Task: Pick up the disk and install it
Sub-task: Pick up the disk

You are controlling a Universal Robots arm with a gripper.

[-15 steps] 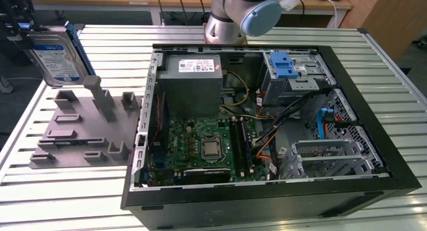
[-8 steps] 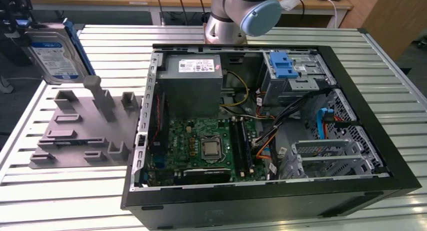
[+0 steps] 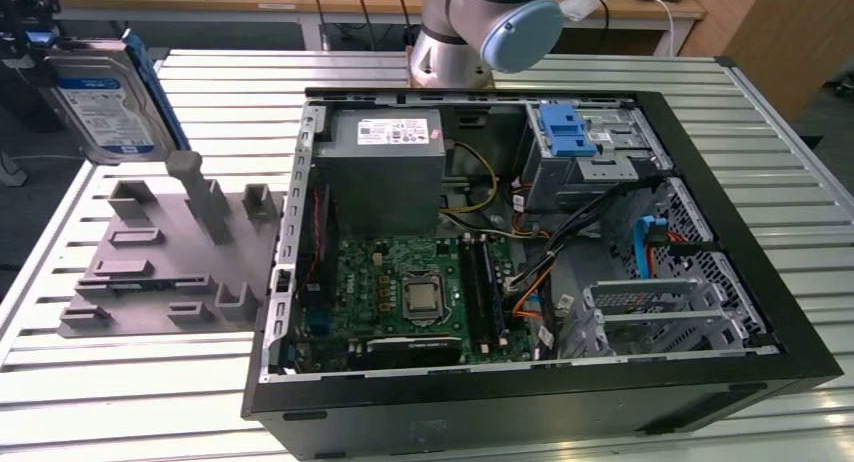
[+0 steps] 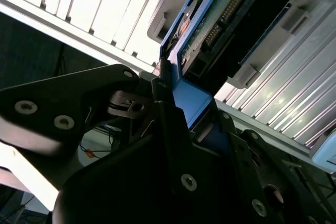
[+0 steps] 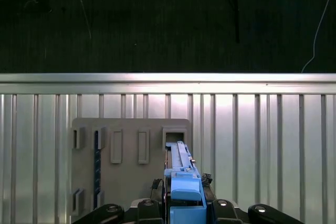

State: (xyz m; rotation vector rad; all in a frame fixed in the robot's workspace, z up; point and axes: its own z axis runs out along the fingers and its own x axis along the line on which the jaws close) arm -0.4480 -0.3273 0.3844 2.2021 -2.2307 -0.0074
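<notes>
claw (image 5: 185,206) drawn narrow and clamped on the blue carrier end of the disk (image 5: 180,162); in the first wrist view the carrier sits squarely between the two dark fingers (image 5: 152,203), and the disk runs edge-on away from them toward the grey rack (image 5: 126,174); its far end lines up with a square pocket (image 5: 176,136) at the rack's edge; whether it touches that pocket cannot be told from this view.

second wrist view: claw (image 4: 185,109) with one finger (image 4: 167,124) pressed flat against the blue rail; disk (image 4: 210,22) extends beyond the fingertips, its green circuit board and connector pins exposed on the near face.

exterior view: disk (image 3: 107,100) held upright on edge in the air, label facing the camera, slightly tilted; it hangs above the rack (image 3: 147,277) and clear of it, at the exterior view's left of the open case (image 3: 534,412) and well apart from it; rack and case both rest on the slatted table (image 3: 134,382); inside the case, a metal cage (image 3: 587,147) with a blue latch sits at the far corner, toward the exterior view's right; arm base (image 3: 461,42) stands behind the case.
</notes>
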